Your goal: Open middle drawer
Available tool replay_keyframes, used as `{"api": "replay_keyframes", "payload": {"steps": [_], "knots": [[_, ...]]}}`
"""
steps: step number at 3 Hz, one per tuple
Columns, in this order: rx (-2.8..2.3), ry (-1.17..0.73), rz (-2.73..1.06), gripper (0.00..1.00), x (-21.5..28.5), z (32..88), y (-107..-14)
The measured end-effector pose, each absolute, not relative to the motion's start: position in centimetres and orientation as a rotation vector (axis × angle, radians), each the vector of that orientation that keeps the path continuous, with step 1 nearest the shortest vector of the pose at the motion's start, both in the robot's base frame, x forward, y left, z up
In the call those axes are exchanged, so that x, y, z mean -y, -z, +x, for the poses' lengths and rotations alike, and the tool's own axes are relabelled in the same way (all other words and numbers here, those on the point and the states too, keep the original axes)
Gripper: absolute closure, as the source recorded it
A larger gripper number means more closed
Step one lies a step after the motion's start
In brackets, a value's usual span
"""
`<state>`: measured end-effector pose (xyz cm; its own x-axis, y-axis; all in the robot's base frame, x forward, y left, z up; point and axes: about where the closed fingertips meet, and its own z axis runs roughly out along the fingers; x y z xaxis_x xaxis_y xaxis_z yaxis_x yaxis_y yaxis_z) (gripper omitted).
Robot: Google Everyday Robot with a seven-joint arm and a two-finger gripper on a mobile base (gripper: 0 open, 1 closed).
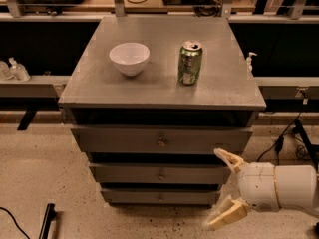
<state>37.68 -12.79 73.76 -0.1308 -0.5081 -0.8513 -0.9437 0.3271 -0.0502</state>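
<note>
we see our gripper (213, 188) low at the right of the grey drawer unit (159, 91), its fingers spread wide around nothing, just beside the shut middle drawer (124, 174).

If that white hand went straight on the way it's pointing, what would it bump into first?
Likely the middle drawer, near its right end: the open hand at lower right points left toward it, though depth is unclear.
</note>
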Motion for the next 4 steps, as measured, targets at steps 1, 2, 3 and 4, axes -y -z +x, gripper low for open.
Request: {"api": "replay_keyframes", "payload": {"steps": [1,2,3,4], "knots": [[-1.776,-0.667,-1.34,0.0,11.0,38.5,-69.7],[-1.791,-0.583,-1.342,0.0,10.1,40.0,-64.8],[-1.835,-0.444,-1.355,0.0,9.7,43.9,-58.5],[-1.836,-0.444,-1.358,0.0,9.6,44.1,-58.0]]}}
